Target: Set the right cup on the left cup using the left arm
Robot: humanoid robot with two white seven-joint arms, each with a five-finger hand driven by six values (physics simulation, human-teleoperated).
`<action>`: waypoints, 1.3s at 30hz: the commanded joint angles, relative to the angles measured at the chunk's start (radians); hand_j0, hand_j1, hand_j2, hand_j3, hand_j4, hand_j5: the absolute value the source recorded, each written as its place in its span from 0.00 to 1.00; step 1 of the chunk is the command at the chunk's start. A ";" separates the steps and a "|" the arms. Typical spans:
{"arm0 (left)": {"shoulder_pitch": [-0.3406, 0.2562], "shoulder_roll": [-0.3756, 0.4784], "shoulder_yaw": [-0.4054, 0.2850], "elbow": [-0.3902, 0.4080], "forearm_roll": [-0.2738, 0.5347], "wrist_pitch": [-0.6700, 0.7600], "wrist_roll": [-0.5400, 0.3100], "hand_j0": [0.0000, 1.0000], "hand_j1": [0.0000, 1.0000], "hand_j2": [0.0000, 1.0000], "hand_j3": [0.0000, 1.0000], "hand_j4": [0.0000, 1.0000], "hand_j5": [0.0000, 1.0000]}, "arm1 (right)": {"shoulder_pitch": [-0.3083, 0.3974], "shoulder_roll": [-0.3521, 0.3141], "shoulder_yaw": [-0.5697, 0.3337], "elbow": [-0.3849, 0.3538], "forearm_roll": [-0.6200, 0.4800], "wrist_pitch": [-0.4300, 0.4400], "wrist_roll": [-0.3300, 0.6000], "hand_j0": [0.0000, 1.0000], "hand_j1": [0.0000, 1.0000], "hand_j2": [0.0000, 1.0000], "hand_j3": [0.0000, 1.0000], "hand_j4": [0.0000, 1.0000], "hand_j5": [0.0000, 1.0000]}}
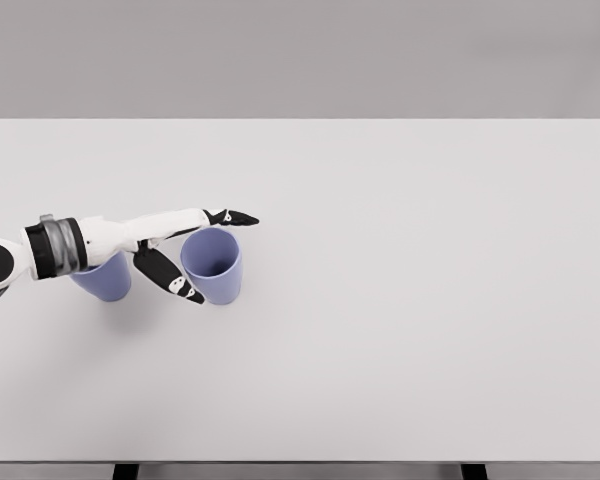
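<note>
At the frame's left, the left hand [185, 255] is spread, holding nothing, straddling the right cup [213, 265]. Close evenly on its wall, lift clear, then center over the left cup [104, 278].

Inspection for markings: I find no legible text, label, brand, number or sign anywhere in my head view. The two blue cups, the right cup [213, 264] and the left cup [104, 278], show plain walls with no print. The desk [400, 300] surface is plain white and unmarked. My left hand [185, 255] and its white arm casing carry no readable lettering at this resolution.
</note>
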 commanded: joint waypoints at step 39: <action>-0.006 0.073 0.017 -0.055 0.043 0.015 0.000 0.70 0.70 0.70 0.70 0.70 0.70 | 0.000 0.000 0.000 0.000 0.000 0.001 0.000 1.00 1.00 1.00 1.00 1.00 1.00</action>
